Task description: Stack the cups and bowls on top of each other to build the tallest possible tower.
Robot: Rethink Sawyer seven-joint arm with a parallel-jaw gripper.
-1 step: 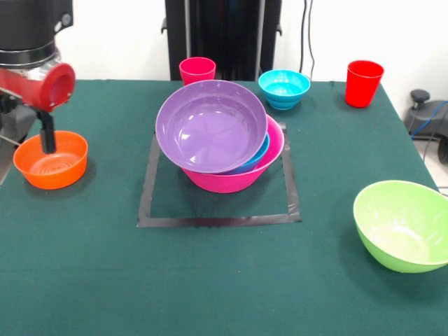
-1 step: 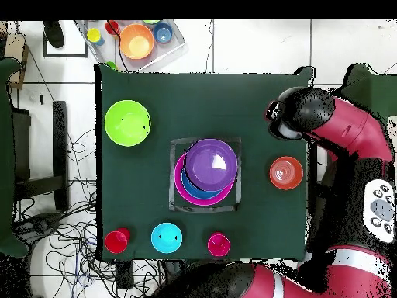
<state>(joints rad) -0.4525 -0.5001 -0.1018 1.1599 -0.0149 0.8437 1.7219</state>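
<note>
A dark green cloth covers the tabletop (image 1: 210,280), matte and slightly napped, with a square of black tape (image 1: 218,183) marked near its middle. Behind it stand a white wall and a black column; cables trail on the pale floor in the overhead view, where a clear tray (image 2: 138,43) of spare coloured pieces sits beyond one edge of the tabletop.

Inside the tape square stands the tower (image 1: 222,140): a large glossy pink bowl (image 1: 231,178) as base, a blue bowl (image 1: 257,155) nested in it with only a sliver of rim showing, and a wide purple bowl (image 1: 210,124) resting on top, tilted toward the camera so its smooth interior catches the light.

Along the far edge in the front view sit a pink-red cup (image 1: 197,70), a ribbed light blue bowl (image 1: 283,88) and a red cup (image 1: 364,82), all tapered or rounded shiny plastic, each well apart from the others. A large lime green bowl (image 1: 404,224) stands alone near the right edge of that view.

The orange bowl (image 1: 51,159), with concentric ridges inside, sits at the left edge of the front view. The gripper (image 1: 47,140) reaches down into it from the red and black arm (image 1: 38,77); a single dark finger shows above the bowl's interior, and I cannot tell whether the fingers are spread or clenched.
</note>
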